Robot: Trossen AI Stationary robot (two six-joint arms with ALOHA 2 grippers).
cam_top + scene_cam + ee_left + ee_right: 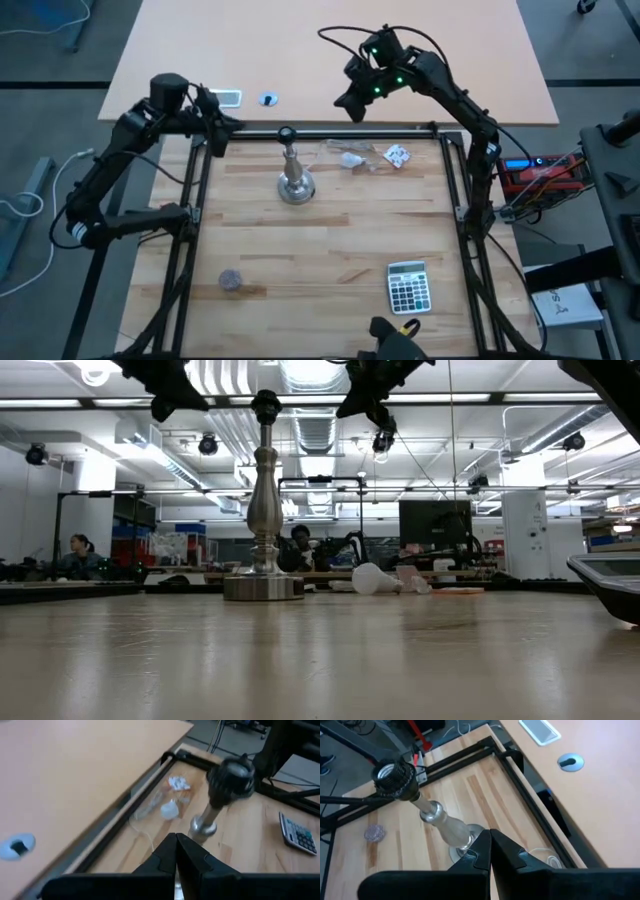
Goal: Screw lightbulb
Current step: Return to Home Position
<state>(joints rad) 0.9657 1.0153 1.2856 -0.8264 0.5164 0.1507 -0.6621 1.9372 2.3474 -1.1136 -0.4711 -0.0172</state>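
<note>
— Where's the bulb (351,159)?

— I see it lying on the surface (330,240) near the far edge. It is just right of the stand (294,185) and apart from it. A paper scrap (397,155) sits a little farther right, so the bulb is between the two.

— And the hands?

— Neither one holds anything. My left hand (176,836) is up over the far left corner of the surface with its fingers pressed together. My right hand (489,832) hangs above the far edge, right of the stand, and its fingers are pressed together too. From table height, I see both hands high, about level with the top of the stand.

— Anything else on there?

— A calculator (408,286) lies near the right front, well away from the bulb.
</note>
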